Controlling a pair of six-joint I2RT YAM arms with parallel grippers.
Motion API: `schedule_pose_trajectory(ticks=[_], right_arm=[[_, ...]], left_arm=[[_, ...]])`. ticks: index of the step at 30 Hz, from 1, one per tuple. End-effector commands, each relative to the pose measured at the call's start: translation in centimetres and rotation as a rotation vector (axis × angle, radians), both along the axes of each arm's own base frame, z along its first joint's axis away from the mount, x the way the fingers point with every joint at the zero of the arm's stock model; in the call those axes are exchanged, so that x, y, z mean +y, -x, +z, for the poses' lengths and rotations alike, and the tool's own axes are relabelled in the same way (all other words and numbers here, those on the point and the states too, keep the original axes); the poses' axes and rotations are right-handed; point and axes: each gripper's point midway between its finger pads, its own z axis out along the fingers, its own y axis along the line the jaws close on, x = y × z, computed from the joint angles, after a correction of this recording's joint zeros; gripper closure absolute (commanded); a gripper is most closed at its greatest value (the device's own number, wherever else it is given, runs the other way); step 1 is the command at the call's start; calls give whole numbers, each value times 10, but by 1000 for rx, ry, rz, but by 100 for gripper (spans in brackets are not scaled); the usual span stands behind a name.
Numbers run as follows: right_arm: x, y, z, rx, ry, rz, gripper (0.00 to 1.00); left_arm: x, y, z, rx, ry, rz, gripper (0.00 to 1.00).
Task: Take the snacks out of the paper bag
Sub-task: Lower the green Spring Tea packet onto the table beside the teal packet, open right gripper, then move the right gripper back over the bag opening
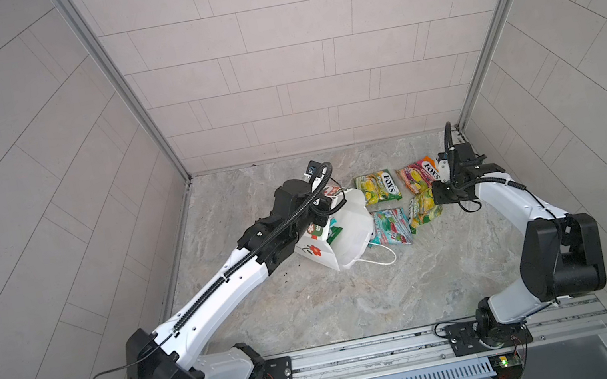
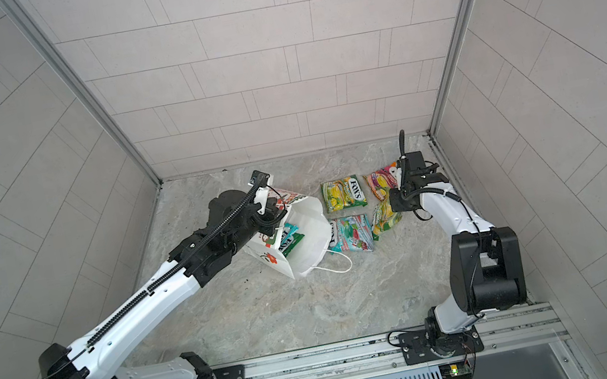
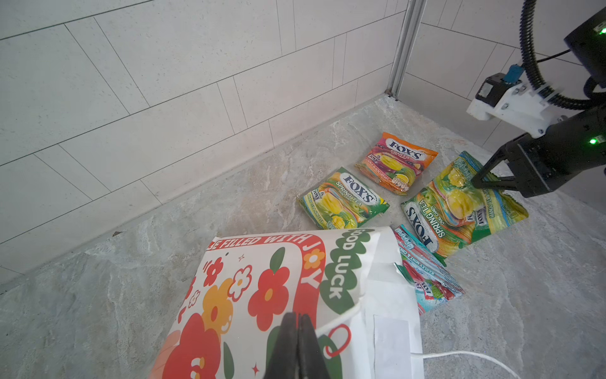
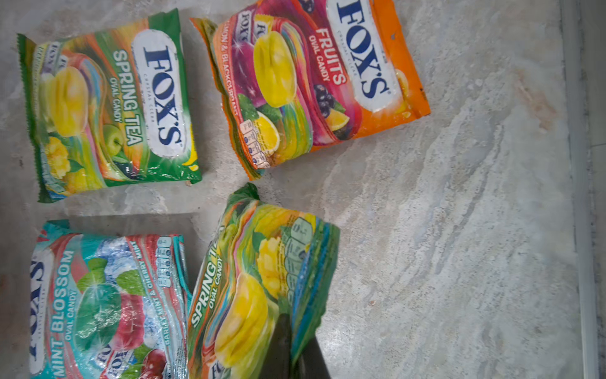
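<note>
The white paper bag [image 1: 347,233] [image 2: 310,235] [image 3: 262,279] with red flowers leans tipped over on the marble floor. My left gripper [image 1: 328,205] [image 2: 275,209] [image 3: 297,328] is shut on its upper rim. Teal and green snacks [image 1: 333,234] [image 2: 289,239] show inside its mouth. Outside lie a green-yellow packet [image 1: 377,187] [image 4: 108,105], an orange-pink one [image 1: 417,174] [image 4: 311,78] and a teal one [image 1: 392,225] [image 4: 105,305]. My right gripper [image 1: 437,198] [image 3: 478,183] [image 4: 295,334] is shut on the edge of a second green-yellow packet [image 1: 423,209] [image 3: 459,203] [image 4: 262,279].
Tiled walls close the floor at the back and both sides, with the right wall's metal post [image 3: 400,49] near the packets. A white cord handle [image 1: 382,261] trails from the bag toward the front. Bare marble floor [image 1: 356,307] stretches in front of the bag.
</note>
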Motion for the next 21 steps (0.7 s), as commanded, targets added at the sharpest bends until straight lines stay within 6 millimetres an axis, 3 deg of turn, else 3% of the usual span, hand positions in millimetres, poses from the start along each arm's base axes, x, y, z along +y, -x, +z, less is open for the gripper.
schedule_pose_trajectory(ticks=[1, 4, 10, 16, 19, 21], right_arm=[[-15, 7, -4, 60, 77, -14, 87], [-21, 8, -3, 65, 108, -36, 81], [-35, 10, 5, 50, 164, -115, 55], [-46, 14, 26, -43, 188, -223, 49], [-36, 15, 35, -106, 124, -225, 48], [-13, 11, 38, -159, 14, -160, 48]], left_arm=[[2, 1, -2, 1, -17, 10, 100], [3, 0, -1, -1, -17, 14, 100], [5, 0, 1, -10, -19, 21, 100], [6, 1, 3, -16, -18, 20, 100], [7, 2, 5, -19, -14, 20, 100], [6, 2, 5, -19, -13, 18, 100]])
